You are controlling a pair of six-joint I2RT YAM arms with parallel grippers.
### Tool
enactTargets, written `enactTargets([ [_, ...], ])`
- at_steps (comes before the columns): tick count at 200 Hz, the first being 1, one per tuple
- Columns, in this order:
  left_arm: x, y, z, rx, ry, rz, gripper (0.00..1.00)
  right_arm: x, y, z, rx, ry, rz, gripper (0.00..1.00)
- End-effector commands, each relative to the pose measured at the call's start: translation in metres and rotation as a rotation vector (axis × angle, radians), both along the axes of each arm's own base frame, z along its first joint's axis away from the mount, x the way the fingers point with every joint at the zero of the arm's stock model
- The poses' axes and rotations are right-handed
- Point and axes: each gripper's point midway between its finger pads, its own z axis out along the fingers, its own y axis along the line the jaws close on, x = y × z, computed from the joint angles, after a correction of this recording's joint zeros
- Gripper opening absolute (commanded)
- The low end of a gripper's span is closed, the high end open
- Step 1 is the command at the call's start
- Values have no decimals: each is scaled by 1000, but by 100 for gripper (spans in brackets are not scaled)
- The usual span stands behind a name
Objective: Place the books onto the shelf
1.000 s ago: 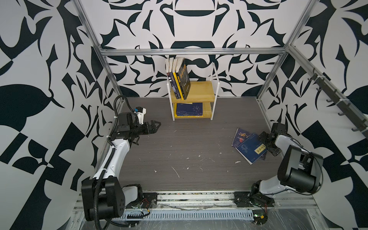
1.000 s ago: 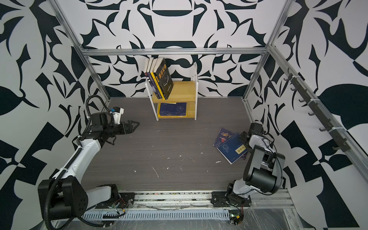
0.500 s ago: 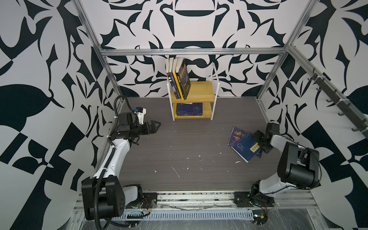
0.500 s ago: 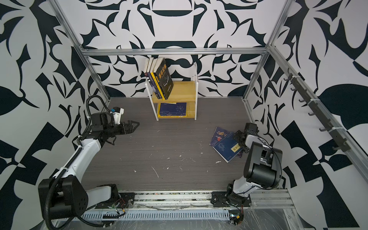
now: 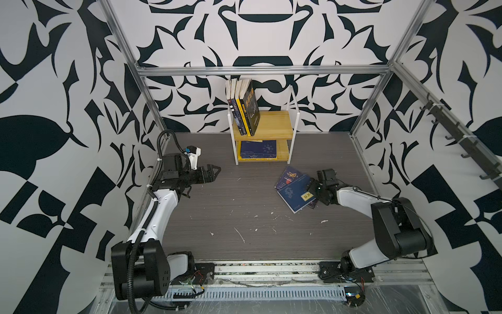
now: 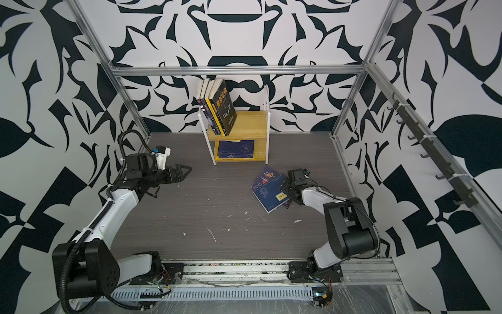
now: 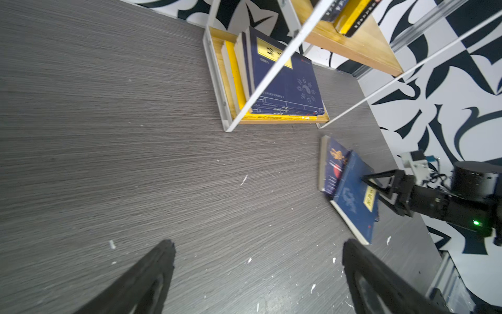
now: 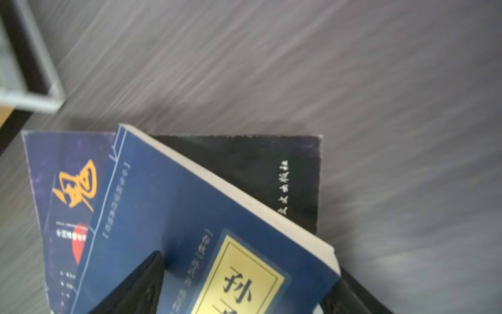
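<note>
Your shelf [image 5: 274, 126] stands at 12 o'clock on the table [image 5: 244, 212], against the back wall. On its upper board a row of upright books [image 5: 240, 108] leans toward the white frame at the 9 o'clock side, with the black gold-lettered book [image 5: 252, 108] at the 3 o'clock end of the row. On the lower board a flat stack [image 5: 258, 149] lies with a navy cover on top and a yellow one beneath it. Two books are not yet shelved: they lie overlapped at about 3 o'clock on the table. The navy book [image 5: 294, 194] with the yellow title label is on top, the purple-blue book [image 5: 289, 176] shows from under it toward 11 o'clock, and that book's black end shows on the other side, seen best in the right wrist view. Your right gripper [image 5: 312, 189] is at the 3 o'clock edge of the navy book, near the label. Its jaws stand wide, one finger [image 8: 135, 288] over the cover and the other beyond the page edge. That edge lies over the black end of the purple-blue book, but you cannot tell from these views that the book is pinched. Your left gripper [image 5: 216, 171] hangs at about 10 o'clock above bare table, well apart from every book, jaws fully spread and holding nothing, pointing toward 3 o'clock.
</note>
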Motion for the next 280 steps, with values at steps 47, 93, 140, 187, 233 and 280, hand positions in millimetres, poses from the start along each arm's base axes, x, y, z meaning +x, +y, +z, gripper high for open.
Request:
enactTargets([
  [47, -11, -60, -33, -24, 119, -127, 95, -37, 58, -27, -7, 186, 110, 87],
  [93, -9, -64, -60, -168, 257, 9, 99, -36, 50, 36, -80, 103, 202, 91],
  [140, -11, -88, -83, -273, 383, 48, 99, 2, 51, 58, -124, 47, 377, 89],
  [187, -12, -112, -101, -332, 455, 51, 92, 50, 58, 53, -82, 43, 477, 88],
  [233, -13, -113, -128, -300, 518, 107, 93, 56, 79, 30, 34, 76, 573, 83],
  [280, -21, -119, -150, -246, 553, 86, 90, 37, 113, 17, 96, 94, 625, 78],
])
